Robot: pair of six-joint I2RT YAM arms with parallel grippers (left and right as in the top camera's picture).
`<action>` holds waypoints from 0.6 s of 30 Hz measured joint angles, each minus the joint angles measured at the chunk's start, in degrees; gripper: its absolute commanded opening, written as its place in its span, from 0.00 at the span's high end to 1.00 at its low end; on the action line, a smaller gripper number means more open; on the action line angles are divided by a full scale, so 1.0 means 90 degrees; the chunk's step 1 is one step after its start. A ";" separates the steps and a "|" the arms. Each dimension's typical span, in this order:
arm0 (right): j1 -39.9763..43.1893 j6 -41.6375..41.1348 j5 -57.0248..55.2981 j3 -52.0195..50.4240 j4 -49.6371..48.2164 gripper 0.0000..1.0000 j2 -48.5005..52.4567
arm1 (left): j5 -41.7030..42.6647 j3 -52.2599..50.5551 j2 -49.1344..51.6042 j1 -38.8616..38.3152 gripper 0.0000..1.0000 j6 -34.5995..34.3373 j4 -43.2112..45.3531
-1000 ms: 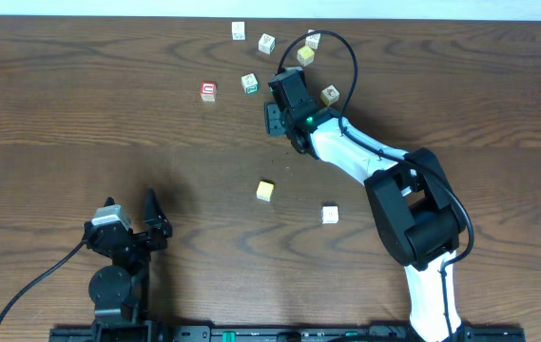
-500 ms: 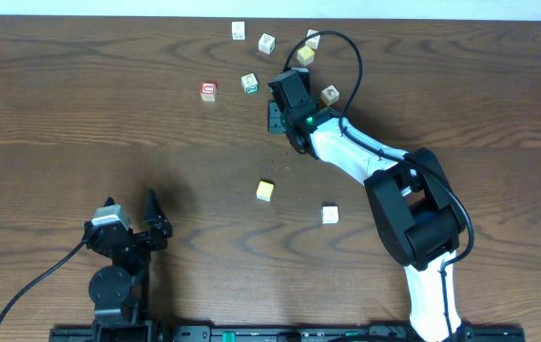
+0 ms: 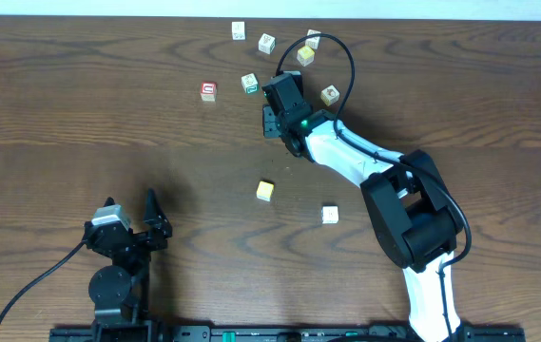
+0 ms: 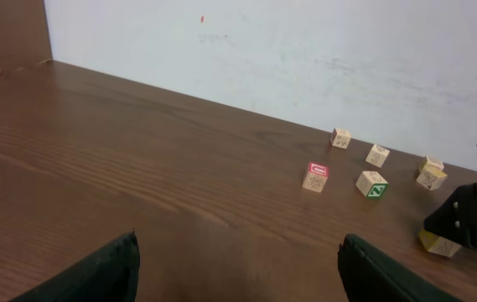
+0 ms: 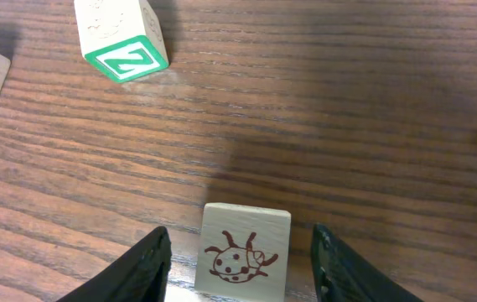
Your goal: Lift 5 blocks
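In the right wrist view a whitish block (image 5: 242, 252) with a red ladybug drawing stands on the table between my right gripper's fingers (image 5: 150, 268). A narrow gap shows on each side, so the right gripper (image 3: 272, 112) is open around it. Overhead, the gripper hides this block. The red-bordered block (image 3: 208, 91) lies to its left, the yellow-orange block (image 3: 265, 191) and a whitish block (image 3: 330, 215) nearer the front. My left gripper (image 4: 238, 281) rests open at the front left, holding nothing.
A green-bordered Z cube (image 5: 121, 38) sits just ahead of the right gripper. Several more cubes (image 3: 266, 43) are scattered along the table's far edge, and one (image 3: 330, 95) lies right of the arm. A white wall (image 4: 305, 50) rises behind the table.
My right gripper has shifted slightly left and its jaws have narrowed around the ladybug block. The left arm has not moved.
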State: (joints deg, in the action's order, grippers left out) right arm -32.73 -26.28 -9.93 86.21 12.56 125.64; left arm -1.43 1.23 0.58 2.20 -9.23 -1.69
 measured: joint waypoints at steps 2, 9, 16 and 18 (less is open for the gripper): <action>0.0000 0.0000 0.0000 0.0000 0.0000 0.52 0.0000 | 0.0000 0.0000 0.0000 0.0000 0.24 0.0000 0.0000; 0.0002 0.0078 -0.0007 0.0000 -0.0002 0.53 0.0012 | 0.0000 0.0000 0.0000 0.0000 0.24 0.0002 0.0000; 0.0002 0.0131 -0.0051 0.0000 -0.0058 0.53 0.0262 | 0.0000 0.0000 0.0000 0.0000 0.24 0.0002 0.0000; 0.0002 0.0163 -0.0078 0.0002 -0.0136 0.53 0.0296 | 0.0000 0.0000 0.0000 0.0000 0.24 0.0002 0.0000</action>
State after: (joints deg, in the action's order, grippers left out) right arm -32.71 -24.82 -10.63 86.24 11.33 128.31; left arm -1.43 1.23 0.58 2.20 -9.21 -1.69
